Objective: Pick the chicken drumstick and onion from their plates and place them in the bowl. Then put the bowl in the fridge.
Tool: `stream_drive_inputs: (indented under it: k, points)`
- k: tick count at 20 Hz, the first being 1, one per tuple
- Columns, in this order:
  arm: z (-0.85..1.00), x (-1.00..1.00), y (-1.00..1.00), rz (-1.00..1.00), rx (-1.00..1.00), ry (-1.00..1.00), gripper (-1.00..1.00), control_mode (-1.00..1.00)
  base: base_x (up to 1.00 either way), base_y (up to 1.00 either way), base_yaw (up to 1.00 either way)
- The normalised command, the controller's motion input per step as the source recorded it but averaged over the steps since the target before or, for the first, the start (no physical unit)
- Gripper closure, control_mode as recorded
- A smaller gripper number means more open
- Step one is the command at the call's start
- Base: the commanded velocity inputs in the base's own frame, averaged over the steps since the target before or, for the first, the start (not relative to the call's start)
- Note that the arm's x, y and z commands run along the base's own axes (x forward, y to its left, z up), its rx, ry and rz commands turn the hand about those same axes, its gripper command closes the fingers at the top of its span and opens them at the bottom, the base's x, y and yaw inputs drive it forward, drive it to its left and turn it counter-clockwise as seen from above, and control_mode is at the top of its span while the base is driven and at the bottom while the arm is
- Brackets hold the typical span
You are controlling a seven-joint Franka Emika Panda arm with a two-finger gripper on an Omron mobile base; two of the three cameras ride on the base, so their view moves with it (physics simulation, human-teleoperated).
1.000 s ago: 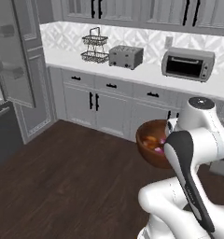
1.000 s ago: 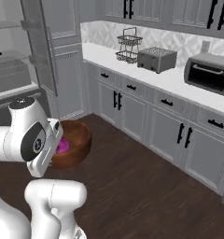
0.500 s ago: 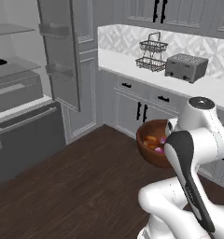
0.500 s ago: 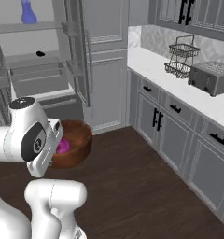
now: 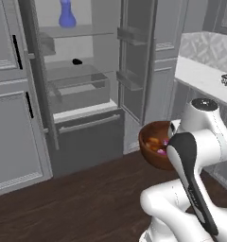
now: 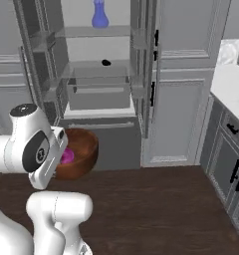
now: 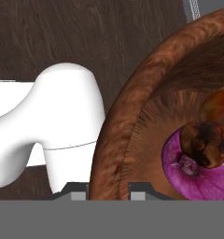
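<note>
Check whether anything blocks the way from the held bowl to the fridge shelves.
Nothing visible does. The gripper is shut on the rim of the bowl, which carries the onion and chicken drumstick. The fridge stands open ahead, only bare wooden floor between.

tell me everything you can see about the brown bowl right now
The bowl is deep, round and reddish-brown with a glossy, wood-grained look. It is held up off the dark wood floor, roughly upright, in front of the open fridge. The end effector is shut on its rim, one finger inside and one outside. Inside lie the pink-purple onion and the brown drumstick, which rests against the onion.
</note>
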Motion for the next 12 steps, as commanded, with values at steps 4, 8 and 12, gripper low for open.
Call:
stream_drive_inputs:
  k: [4,8,12]
  points:
    - [0.00,0.00,0.00,0.00,0.00,0.00,1.00,1.00,1.00,0.00,0.48]
    - [0.00,0.00,0.00,0.00,0.00,0.00,1.00,1.00,1.00,-0.02,0.45]
    - [0.00,0.00,0.00,0.00,0.00,0.00,1.00,1.00,0.99,-0.42,0.35]
